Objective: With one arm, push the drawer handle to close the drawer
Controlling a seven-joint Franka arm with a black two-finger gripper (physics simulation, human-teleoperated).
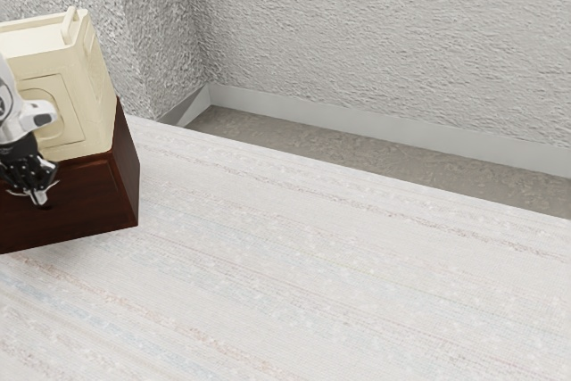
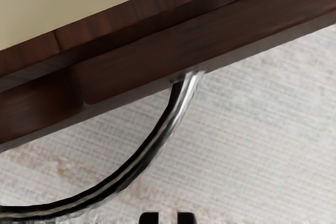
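You have one gripper (image 1: pixel 38 195) at the front of one dark wooden cabinet (image 1: pixel 128 176). Its two fingers (image 2: pixel 149 217) stand slightly apart, with nothing gripped between them. One curved metal handle (image 2: pixel 157 140) is fixed to one drawer (image 2: pixel 210 40), near the fingertips. One cream, box-shaped unit (image 1: pixel 98 100) rests upon the cabinet; you cannot determine the contents of drawer or unit. One pale striped surface (image 1: pixel 357 292) extends beside the cabinet.

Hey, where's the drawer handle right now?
The curved metal handle juts from the front of the dark wooden cabinet. In the exterior view it is near the left edge, right by the gripper and below the cream box.
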